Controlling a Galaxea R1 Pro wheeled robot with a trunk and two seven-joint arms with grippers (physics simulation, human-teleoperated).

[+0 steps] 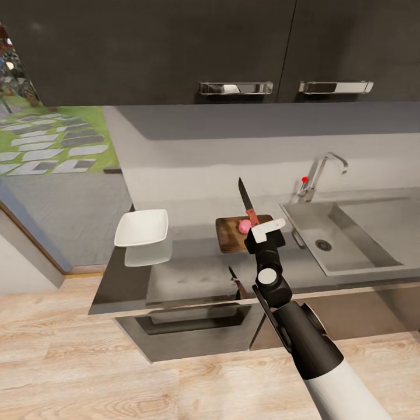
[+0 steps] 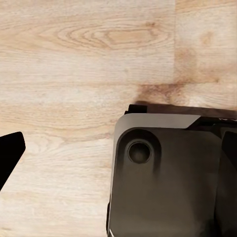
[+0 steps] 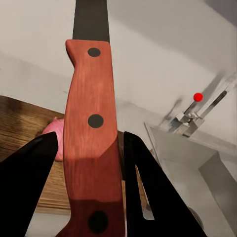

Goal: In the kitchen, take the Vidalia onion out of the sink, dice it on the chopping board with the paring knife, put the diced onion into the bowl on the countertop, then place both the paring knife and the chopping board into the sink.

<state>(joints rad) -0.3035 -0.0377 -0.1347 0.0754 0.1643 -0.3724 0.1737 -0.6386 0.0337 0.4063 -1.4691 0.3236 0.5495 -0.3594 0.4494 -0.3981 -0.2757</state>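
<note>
Right claw [image 1: 261, 228] is gripping the knife [image 1: 247, 205], blade pointing up and away; onion [image 1: 245, 225] is sitting just beyond it on the board [image 1: 228, 233].

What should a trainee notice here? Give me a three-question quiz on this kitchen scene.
1. True or false: the right gripper holds the paring knife.
2. The onion lies: A) in the sink B) on the chopping board C) in the bowl.
3. Fill in: the knife blade points ___, away from the counter.

Key: 1 true; 2 B; 3 up.
</note>
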